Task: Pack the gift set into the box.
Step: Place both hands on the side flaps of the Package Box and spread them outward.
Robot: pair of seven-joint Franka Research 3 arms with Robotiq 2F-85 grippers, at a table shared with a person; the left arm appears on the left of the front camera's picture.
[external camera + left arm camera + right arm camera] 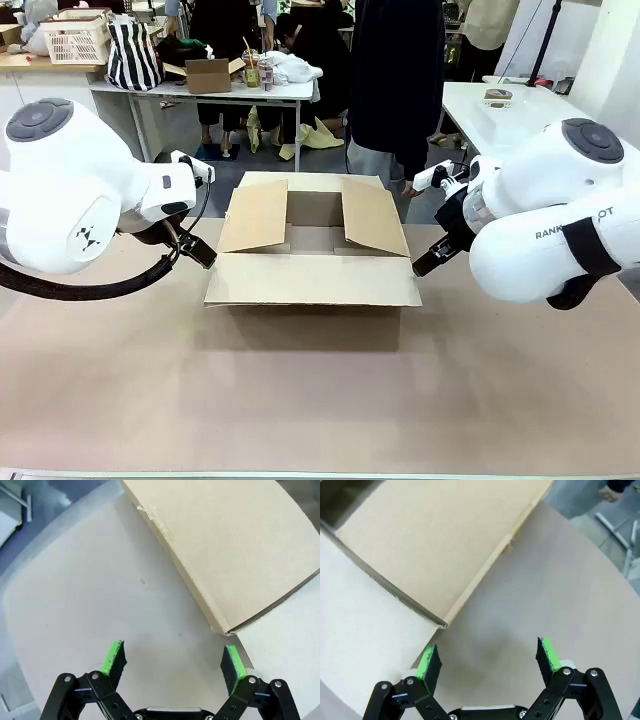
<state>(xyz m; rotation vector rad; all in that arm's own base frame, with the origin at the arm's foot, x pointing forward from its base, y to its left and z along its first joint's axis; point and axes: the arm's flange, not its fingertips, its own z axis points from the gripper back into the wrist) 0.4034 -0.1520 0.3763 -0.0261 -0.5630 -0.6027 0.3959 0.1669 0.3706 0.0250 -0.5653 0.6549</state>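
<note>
Front view: a table (320, 400) covered in plain tan board is shown, with the box (312, 280) – a brown corrugated carton – set at its middle. The carton's top is open: the near flap is folded out towards the camera, the two side flaps are raised at a slant, and the far flap is turned outward. Only bare cardboard can be made out in the part of the interior that shows. The left gripper (203, 255) is placed just beside the near left corner of the carton, and the right gripper (425, 265) just beside the near right corner.

Beyond the far edge a person (395, 70) in dark clothing is seen standing. Farther back, a white table (285, 93) bears a striped bag (133, 55), a small cardboard box (208, 75) and drink cups (252, 68); a white basket (75, 40) stands at the upper left.

Left wrist view: the left gripper (172, 662) is spread wide over bare table (100, 590), nothing being held between the green pads (114, 656) – one pad lies just beside a flap corner of the box (235, 545).

Right wrist view: the right gripper (487, 662) is likewise spread wide and empty above the table (555, 590), beside a flap of the box (435, 535).
</note>
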